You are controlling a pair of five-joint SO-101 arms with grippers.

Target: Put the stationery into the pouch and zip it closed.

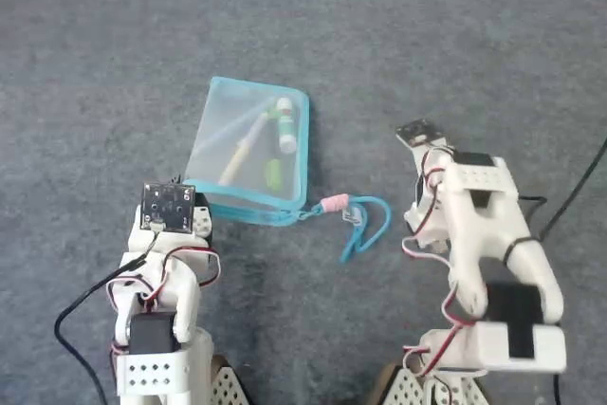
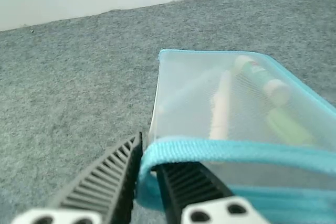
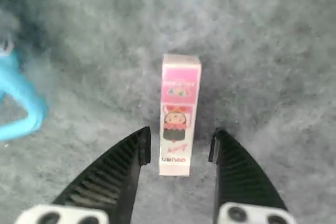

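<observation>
L grip [image 2: 148,153]: pinching pouch [image 2: 210,108] rim | R grip [image 3: 181,131], pouch's 3 o'clock: spread astride eraser [image 3: 179,93], empty | risk: skewed close flicks it

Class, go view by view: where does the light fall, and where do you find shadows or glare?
High view: soft, even light on the carpet, no glare. Left wrist view: light passes through the pouch, showing the pens inside; the left claw grips its rim. Right wrist view: the pink box casts a soft shadow on the carpet, inside the open right claw.
</observation>
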